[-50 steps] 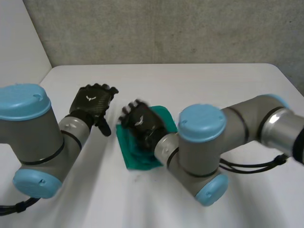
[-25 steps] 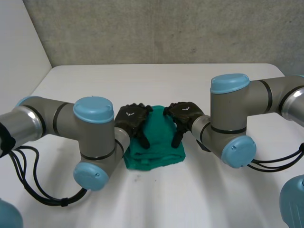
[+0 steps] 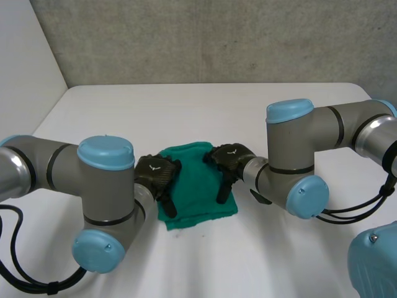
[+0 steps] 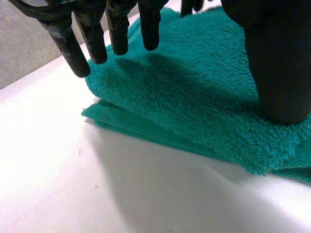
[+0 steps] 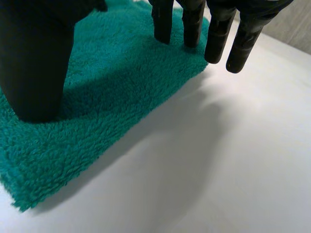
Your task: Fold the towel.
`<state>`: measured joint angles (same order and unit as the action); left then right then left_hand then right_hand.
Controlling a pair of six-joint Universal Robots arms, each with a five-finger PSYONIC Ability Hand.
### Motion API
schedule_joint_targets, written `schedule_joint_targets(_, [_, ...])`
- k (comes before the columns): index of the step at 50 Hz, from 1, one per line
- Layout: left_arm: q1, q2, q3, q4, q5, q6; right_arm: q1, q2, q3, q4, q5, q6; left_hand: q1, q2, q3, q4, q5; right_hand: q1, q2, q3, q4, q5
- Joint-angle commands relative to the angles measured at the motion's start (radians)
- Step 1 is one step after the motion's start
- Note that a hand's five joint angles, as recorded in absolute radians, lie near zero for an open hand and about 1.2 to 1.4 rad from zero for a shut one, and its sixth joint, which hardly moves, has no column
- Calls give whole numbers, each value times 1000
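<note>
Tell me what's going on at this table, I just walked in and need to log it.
A robot is working with both hands on a teal-green terry towel lying on the white table. The towel is already folded over, and its layers show at the edge in the left wrist view. The left hand sits at the towel's left side and the right hand at its right side. Each hand has straight fingers and its thumb resting on the cloth. Neither grips it.

The worktop [image 3: 205,105] lies bare beyond and in front of the folded towel [image 3: 197,177]. The left hand [image 3: 156,174] blocks its left edge, the right hand [image 3: 228,158] its right edge.
</note>
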<state>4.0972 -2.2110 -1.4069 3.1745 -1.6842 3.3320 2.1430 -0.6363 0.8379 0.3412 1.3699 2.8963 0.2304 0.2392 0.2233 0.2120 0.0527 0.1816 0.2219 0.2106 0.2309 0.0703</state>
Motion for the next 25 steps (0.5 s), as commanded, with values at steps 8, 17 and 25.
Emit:
schedule_joint_targets(8, [2, 216, 52, -56, 8, -37, -17, -207, -14, -28, 92, 21, -11, -20, -4, 7, -8, -7, -47, -36, -56, -70])
schedule_joint_targets(17, [127, 430, 164, -145, 44, -144, -137, -540, 171, -188, 357, 80, -8, -17, -1, 10, -5, -7, -47, -36, -56, -70])
schedule_joint_targets(25, [227, 508, 200, -309, 208, -259, -216, -690, 343, -203, 351, 32, -29, -37, -22, -10, -25, -7, -47, -36, -56, -70])
